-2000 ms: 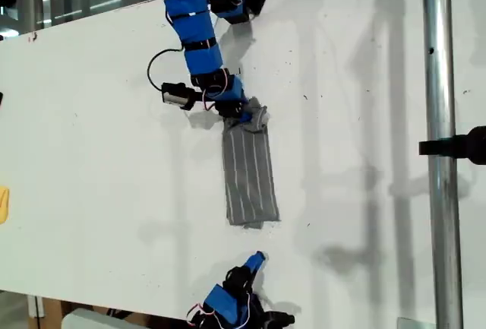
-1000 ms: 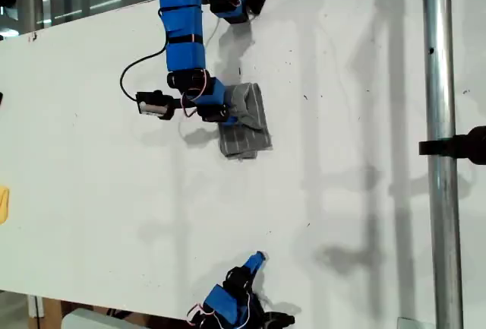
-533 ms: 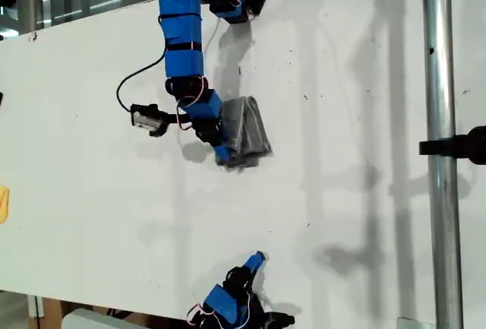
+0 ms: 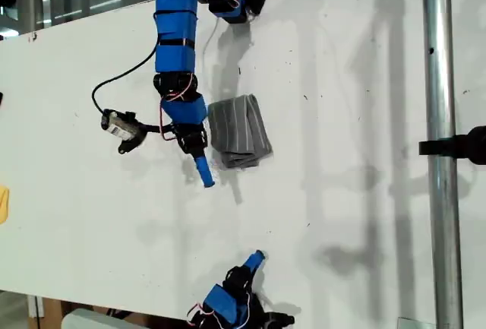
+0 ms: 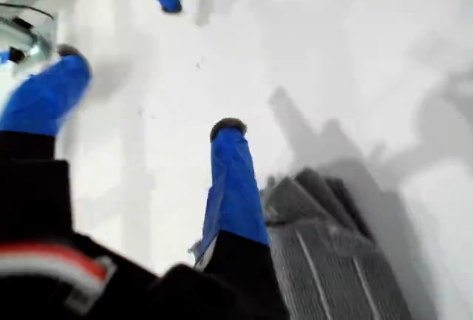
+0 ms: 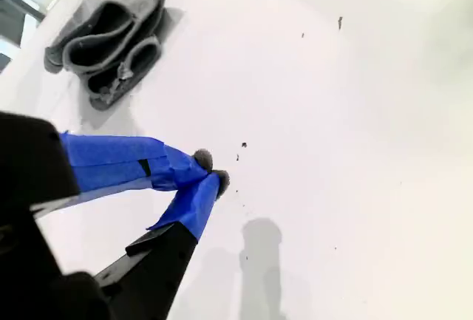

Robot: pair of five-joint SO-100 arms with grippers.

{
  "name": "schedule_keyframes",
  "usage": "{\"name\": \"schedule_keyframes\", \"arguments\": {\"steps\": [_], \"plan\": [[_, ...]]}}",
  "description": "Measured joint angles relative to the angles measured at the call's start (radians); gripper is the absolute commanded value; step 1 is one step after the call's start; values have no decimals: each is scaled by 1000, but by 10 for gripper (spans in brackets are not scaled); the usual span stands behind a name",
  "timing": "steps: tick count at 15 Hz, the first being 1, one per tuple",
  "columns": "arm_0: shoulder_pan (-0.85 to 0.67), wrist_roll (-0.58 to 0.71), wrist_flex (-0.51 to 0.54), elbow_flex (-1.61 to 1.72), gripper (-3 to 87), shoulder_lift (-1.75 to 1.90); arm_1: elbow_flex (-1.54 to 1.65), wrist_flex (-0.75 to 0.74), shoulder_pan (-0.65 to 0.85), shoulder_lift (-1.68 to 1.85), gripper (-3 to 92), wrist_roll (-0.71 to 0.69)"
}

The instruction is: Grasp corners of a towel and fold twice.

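My first gripper (image 4: 203,175) has its fingers spread wide with nothing in them, hanging just off the folded towel (image 4: 238,131), on the exterior view's left of it. In the first wrist view the one blue finger (image 5: 233,183) sits right beside the stacked grey edge, not touching as far as I can tell. My second gripper (image 6: 211,176) is down at the bottom centre of the exterior view, well apart from the cloth, fingertips pressed together on nothing.

The towel sits upper centre of the exterior view on the white surface (image 4: 342,192), a compact grey bundle with layered edges showing in the second wrist view. Looks to me like both folds are in, so the step in hand is backing off cleanly.

To do that well, I'd go up before going sideways, fingers left spread so a tip doesn't catch the loose top layer and drag it open. That near edge looks a bit puffy, so any brush could flip it.
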Motion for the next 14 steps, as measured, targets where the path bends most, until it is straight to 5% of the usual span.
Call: {"name": "schedule_keyframes", "arguments": {"steps": [2, 4, 6, 10, 12, 14], "plan": [[-21, -2, -2, 21, -20, 0, 0, 37, 5, 18, 506, -8], [-38, -26, 0, 78, -25, 0, 101, 229, 3, 126, 373, 9], [-38, 31, 0, 92, -25, 2, 321, 305, -37, 296, -2, 44], [-84, 15, 0, 98, -24, 2, 917, 331, -100, 770, -2, 377], [-98, 176, 0, 98, -26, 2, 1170, 368, -118, 1014, -2, 523], [-95, 515, -2, 98, -24, 2, 1261, 410, -132, 1111, -2, 594]]}}
